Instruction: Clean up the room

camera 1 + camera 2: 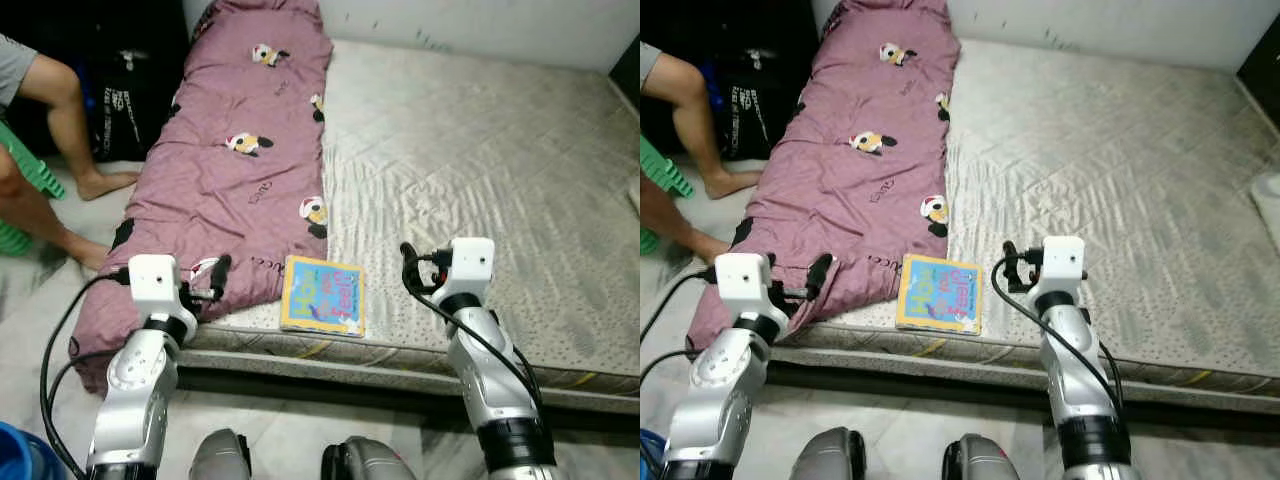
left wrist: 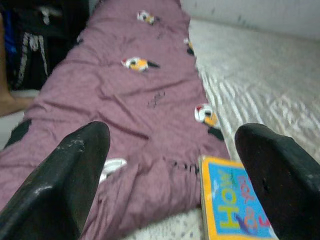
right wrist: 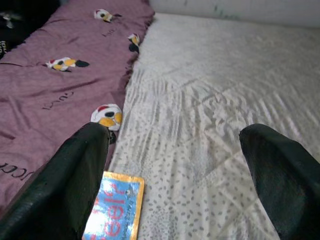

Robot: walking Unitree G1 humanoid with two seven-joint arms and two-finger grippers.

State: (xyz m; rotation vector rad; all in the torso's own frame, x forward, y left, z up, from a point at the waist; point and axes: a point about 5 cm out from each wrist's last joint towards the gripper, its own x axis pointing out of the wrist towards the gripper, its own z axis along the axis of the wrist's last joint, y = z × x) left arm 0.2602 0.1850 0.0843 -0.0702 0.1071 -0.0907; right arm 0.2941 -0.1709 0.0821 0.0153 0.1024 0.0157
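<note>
A blue and yellow picture book [image 1: 322,296] lies flat near the front edge of the mattress [image 1: 480,170], just right of a mauve blanket [image 1: 240,150] printed with cartoon birds. My left gripper [image 1: 215,277] hovers open over the blanket's near corner, left of the book [image 2: 230,210]. My right gripper [image 1: 412,268] is open above the bare mattress, right of the book [image 3: 114,206]. Neither holds anything.
A person's bare legs [image 1: 60,130] and feet rest on the floor at the left, beside a green stool [image 1: 25,165] and dark bags [image 1: 130,80]. A blue bucket rim [image 1: 15,455] sits at the bottom left. The mattress lies raised off the tiled floor.
</note>
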